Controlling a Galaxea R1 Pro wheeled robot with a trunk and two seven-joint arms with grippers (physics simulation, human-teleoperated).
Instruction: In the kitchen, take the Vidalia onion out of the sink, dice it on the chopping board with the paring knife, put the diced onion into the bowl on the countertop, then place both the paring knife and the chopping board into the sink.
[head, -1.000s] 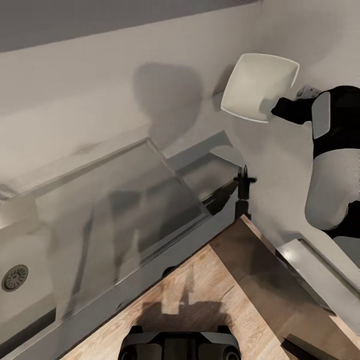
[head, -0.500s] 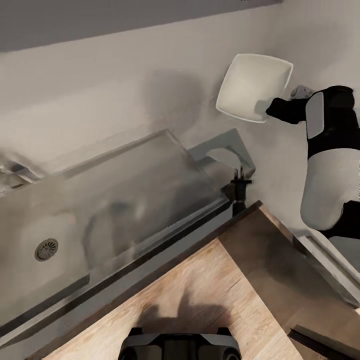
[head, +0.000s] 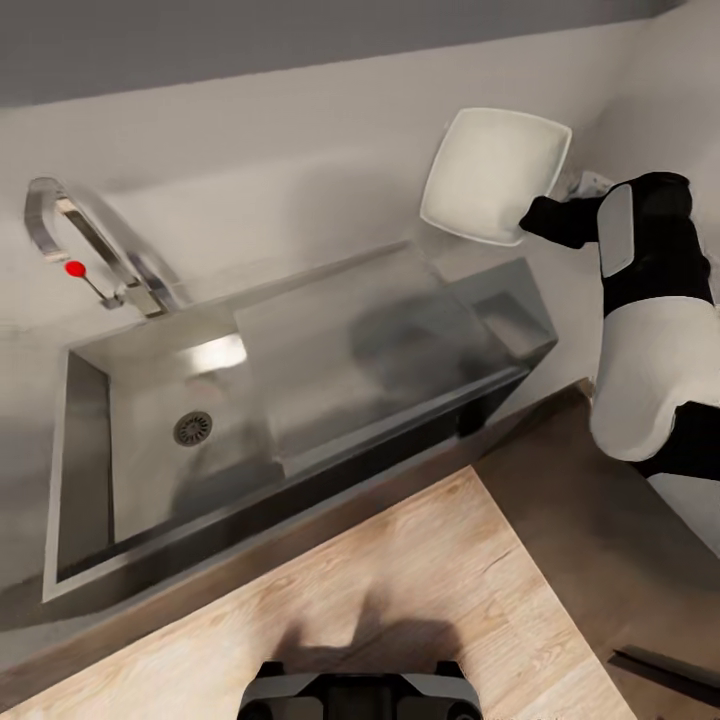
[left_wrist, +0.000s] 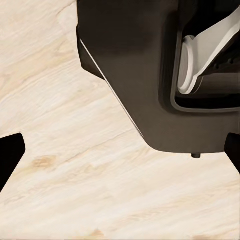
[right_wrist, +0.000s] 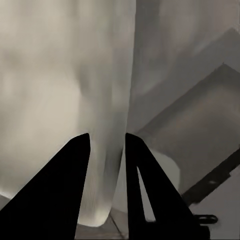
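A: Where is the bowl (head: 492, 172)?

B: It is up in the air, tipped on its side, over the counter (head: 250, 200) by the right end of the sink (head: 90, 420). The right gripper (right_wrist: 107, 172) pinches its rim. One finger (right_wrist: 67, 190) is on each side of the white wall, closed tight on it.

A: What is in the sink?

B: I see a round drain (head: 192, 428) in the bottom. A tap (head: 85, 240) with a red knob (head: 74, 268) stands at the back left. I cannot make out an onion, a knife or a board in there. The sink looks empty.

A: And the left gripper (left_wrist: 120, 150)?

B: It hangs over the wood floor (left_wrist: 75, 190), next to the robot's dark base (left_wrist: 145, 70). Its tips sit far apart, so it is wide open and holds nothing.
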